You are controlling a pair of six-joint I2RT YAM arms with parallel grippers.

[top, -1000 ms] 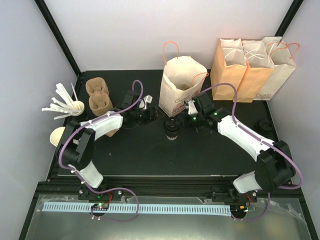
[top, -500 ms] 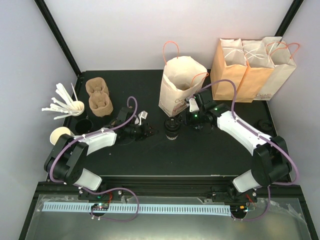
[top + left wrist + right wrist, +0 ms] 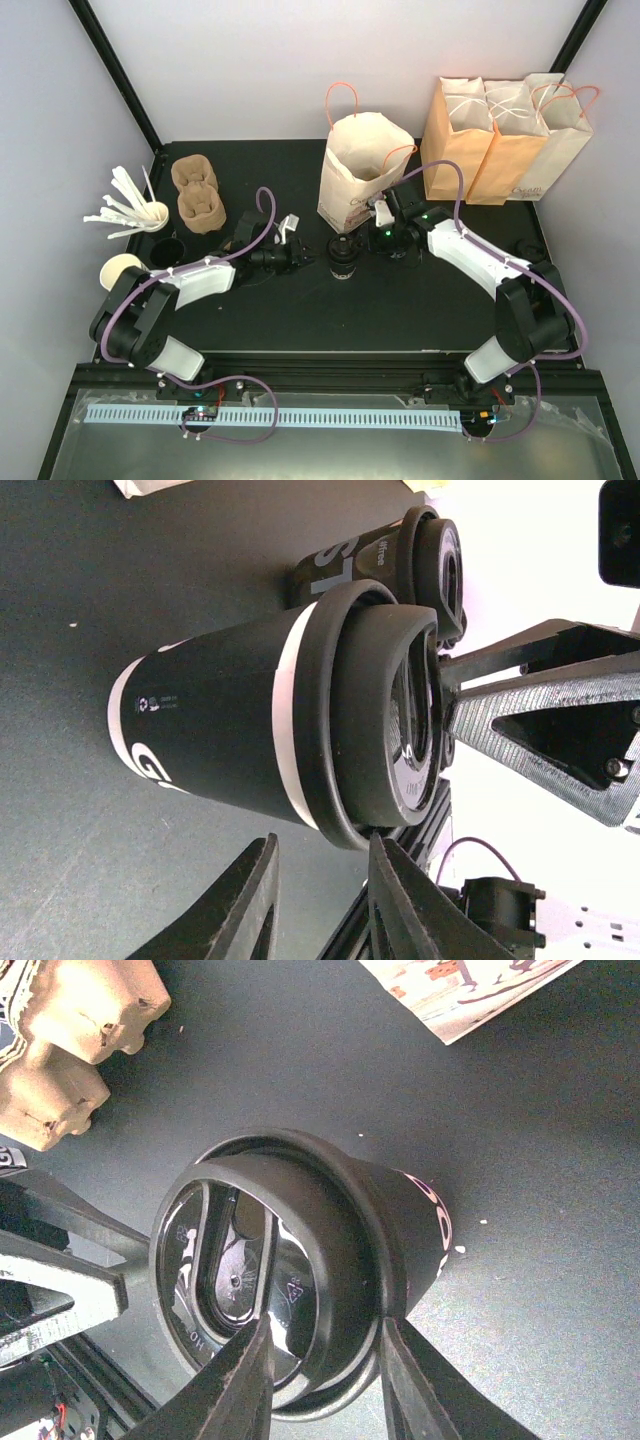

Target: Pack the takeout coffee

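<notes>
Takeout coffee (image 3: 343,258) stands upright near the middle of the table (image 3: 400,310), just on the near side of the white paper bag (image 3: 362,170). You have an arm on either side of it.

Your right jaws come at it from the right and are drawn in narrow on the lid. In the right wrist view the nearest arc of the rim sits between the two fingers (image 3: 240,1385) and touches both, so they have hold of the cup by its lid.

Your left jaws reach in from the left and are also closed down to a small gap. Their fingertips (image 3: 400,900) end right at the lid's edge, with the cup's body beyond them rather than between them. I cannot tell whether they pinch the rim or only touch it.

A second black lidded cup (image 3: 385,565) stands to the right of the coffee, toward the right edge of the table. Three tan bags (image 3: 500,140) stand together at the far right corner. Two pulp cup carriers (image 3: 200,208) sit near the far left corner.
</notes>
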